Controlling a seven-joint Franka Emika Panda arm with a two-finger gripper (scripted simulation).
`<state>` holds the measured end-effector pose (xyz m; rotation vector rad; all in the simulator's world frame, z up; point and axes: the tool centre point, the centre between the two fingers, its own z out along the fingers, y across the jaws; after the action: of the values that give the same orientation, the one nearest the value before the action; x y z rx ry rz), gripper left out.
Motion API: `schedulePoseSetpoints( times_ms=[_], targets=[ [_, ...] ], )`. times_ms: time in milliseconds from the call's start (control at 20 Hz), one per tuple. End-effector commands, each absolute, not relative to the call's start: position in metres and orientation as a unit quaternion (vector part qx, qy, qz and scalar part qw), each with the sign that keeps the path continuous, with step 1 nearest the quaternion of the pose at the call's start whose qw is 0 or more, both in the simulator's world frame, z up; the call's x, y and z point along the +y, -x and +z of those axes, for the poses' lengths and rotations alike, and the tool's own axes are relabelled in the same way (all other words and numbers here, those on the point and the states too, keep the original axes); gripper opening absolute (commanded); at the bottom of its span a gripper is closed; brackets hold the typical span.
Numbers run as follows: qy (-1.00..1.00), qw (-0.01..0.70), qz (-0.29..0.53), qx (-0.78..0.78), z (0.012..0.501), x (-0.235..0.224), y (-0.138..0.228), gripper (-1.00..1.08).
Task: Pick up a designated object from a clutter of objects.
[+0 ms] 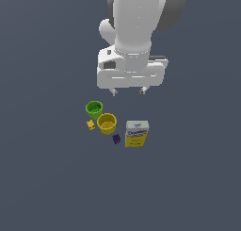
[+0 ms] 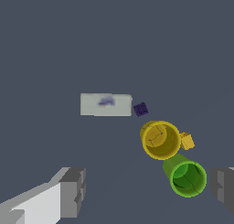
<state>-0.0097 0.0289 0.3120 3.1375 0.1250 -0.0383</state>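
The yellow box [image 1: 137, 134] with a white top band and blue lettering stands upright at the exterior view's right of the clutter. In the wrist view only its white top [image 2: 106, 104] shows. A yellow cup [image 1: 107, 123] [image 2: 160, 140], a green cup [image 1: 94, 109] [image 2: 186, 176], a tiny yellow piece [image 1: 91, 125] [image 2: 186, 141] and a tiny dark purple piece [image 1: 116, 139] [image 2: 140, 109] lie beside it. My gripper [image 1: 128, 90] [image 2: 148, 191] is open and empty, high above the floor, behind the clutter.
The grey floor [image 1: 47, 178] spreads flat around the small group. The white arm [image 1: 136, 32] fills the top middle of the exterior view.
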Motion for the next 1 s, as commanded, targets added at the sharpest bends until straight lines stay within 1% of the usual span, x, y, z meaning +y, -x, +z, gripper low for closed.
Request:
schedulePoseSetpoints(
  times_ms=[0, 500, 950],
  targets=[
    [-0.999, 0.001, -0.012, 0.040, 0.312, 0.029, 0.010, 1.00],
    [-0.998, 0.012, -0.015, 0.053, 0.313, 0.014, 0.008, 1.00],
    [-0.998, 0.012, -0.015, 0.066, 0.311, 0.015, 0.007, 1.00]
  ],
)
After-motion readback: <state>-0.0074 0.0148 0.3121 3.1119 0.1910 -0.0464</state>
